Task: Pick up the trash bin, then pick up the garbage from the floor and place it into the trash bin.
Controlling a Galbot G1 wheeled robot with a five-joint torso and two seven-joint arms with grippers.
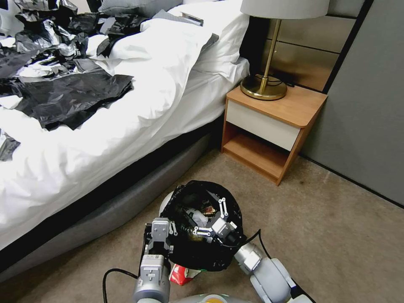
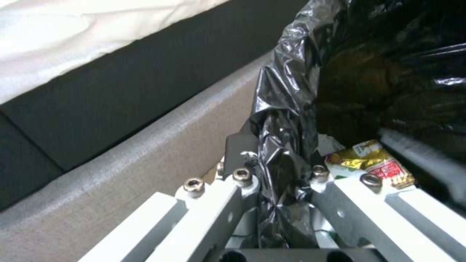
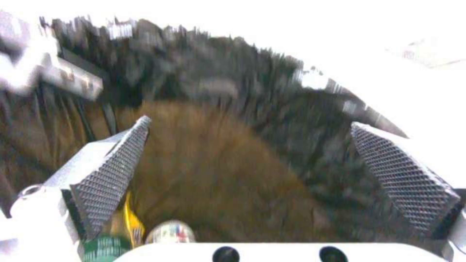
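Head view first: the bin (image 1: 202,227) sits low and centre, just off the bed (image 1: 105,139), its black liner (image 1: 198,254) bulging over the rim. Left gripper (image 1: 162,235) is at the near-left rim, jaws clamped on the liner and wall there. Right gripper (image 1: 210,219) is poised over the bin's mouth, jaws spread wide, nothing between them. Litter (image 1: 198,216) shows inside the bin, under those jaws. A red-white packet (image 1: 182,274) lies on the carpet (image 1: 336,235), partly tucked under the bin's near side. Off to the right, a nightstand (image 1: 273,122) with a brass lamp (image 1: 265,84); black bags (image 1: 71,99) are strewn across the bed.

Left wrist view: the left gripper (image 2: 279,185) pinches a fold of liner (image 2: 281,145), one finger (image 2: 213,207) outside the bin, the other inside. A yellow wrapper (image 2: 362,158) lies inside the bin, close to the inner finger. Bed base (image 2: 145,145) runs alongside.

Right wrist view: blurred, but the right gripper (image 3: 257,174) clearly has its jaws far apart, with the checkered pads (image 3: 111,178) facing across open space. Below them, the brownish lined inside of the bin; a green-labelled bottle (image 3: 104,247) and a yellow wrapper (image 3: 131,225) sit near one pad.
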